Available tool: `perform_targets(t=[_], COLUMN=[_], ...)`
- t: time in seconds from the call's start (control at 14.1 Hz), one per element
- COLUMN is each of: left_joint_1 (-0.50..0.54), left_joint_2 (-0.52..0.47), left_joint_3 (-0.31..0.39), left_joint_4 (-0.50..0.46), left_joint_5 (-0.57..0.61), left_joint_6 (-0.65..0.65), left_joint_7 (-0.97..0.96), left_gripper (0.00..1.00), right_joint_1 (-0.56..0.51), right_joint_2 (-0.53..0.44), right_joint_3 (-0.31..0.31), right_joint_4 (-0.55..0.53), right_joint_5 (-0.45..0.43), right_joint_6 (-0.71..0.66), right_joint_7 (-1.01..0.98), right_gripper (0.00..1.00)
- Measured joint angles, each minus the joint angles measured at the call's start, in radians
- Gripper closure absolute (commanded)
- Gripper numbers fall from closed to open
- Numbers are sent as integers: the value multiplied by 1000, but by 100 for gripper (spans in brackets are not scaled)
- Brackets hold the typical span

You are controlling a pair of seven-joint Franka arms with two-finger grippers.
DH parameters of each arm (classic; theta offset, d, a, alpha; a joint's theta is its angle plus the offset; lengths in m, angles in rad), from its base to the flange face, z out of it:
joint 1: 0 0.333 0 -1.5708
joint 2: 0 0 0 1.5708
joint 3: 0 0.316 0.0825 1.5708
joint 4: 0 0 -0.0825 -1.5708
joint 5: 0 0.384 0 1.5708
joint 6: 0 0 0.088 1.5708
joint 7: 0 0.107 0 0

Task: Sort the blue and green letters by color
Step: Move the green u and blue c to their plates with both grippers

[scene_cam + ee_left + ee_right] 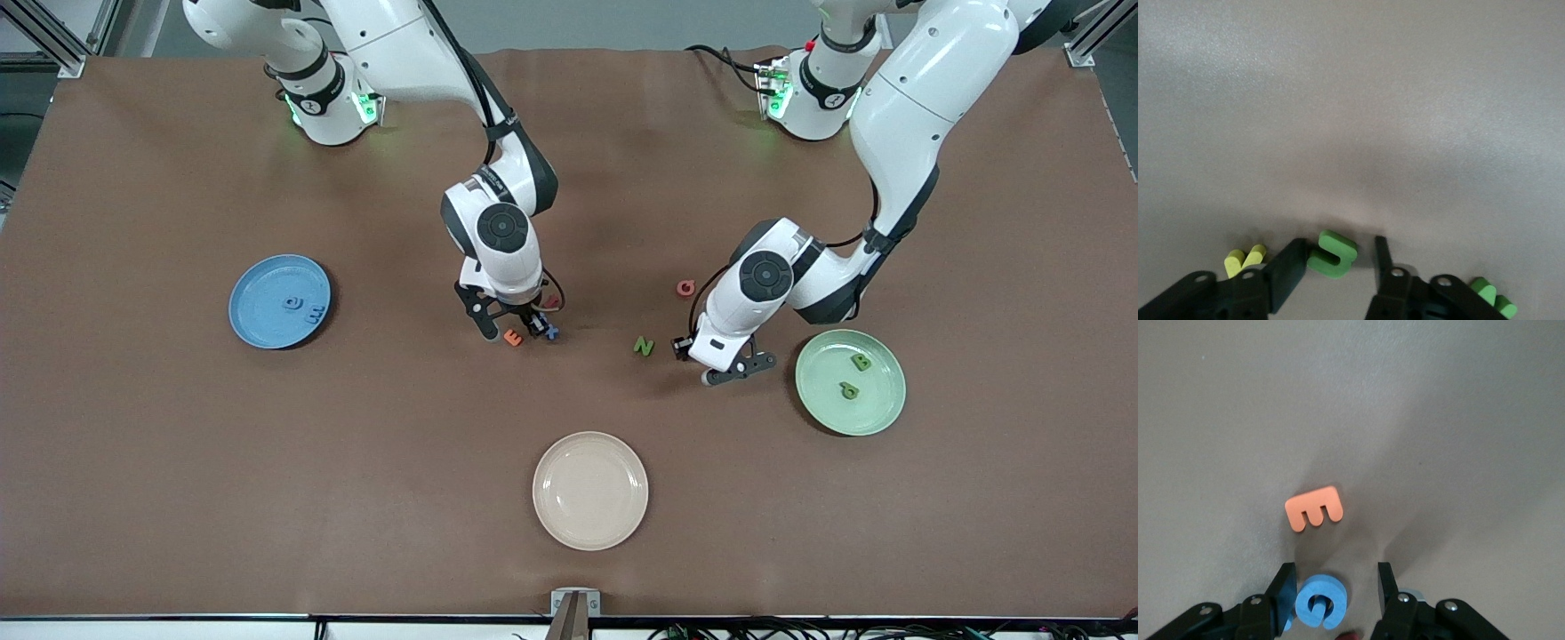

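You see the left gripper [1338, 270] spread, low over the table [356, 462], a chunky green hooked letter [1332, 253] between its fingers, near the glossy green plate [876, 413]. The right gripper [1337, 593] is also spread; the round blue G [1321, 602] lies between its fingers, beside the orange E [1315, 509]

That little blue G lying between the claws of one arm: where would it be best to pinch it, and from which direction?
Probably straight down from above, pinching across its curved outer edges. The blue G lies flat on the table, so only its thin sides offer faces to squeeze. The right gripper already hangs over it, fingers open on both sides. The orange E lies beside it but apart, clear of the fingers.
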Motion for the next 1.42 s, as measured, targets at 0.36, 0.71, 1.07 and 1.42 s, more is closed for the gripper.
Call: perform_targets(t=[0.36,0.71,1.07,1.42], left_joint_1=[-1,8,12,53], left_joint_2=[-1,-9,-97,-151], left_joint_3=[-2,0,-9,-13], left_joint_4=[1,8,54,74], left_joint_5=[27,46,47,47], left_joint_6=[-1,-3,-145,-242], left_joint_7=[0,0,0,20], left_gripper=[97,100,100,100], right_joint_1=[11,13,14,-3], right_joint_2=[25,28,28,18], right_joint_3=[0,-1,-1,-27], right_joint_4=[27,38,39,57], right_joint_5=[0,0,-2,-2], right_joint_6=[2,-4,-4,-126], right_joint_7=[33,34,30,-151], right_gripper=[50,86,100,100])
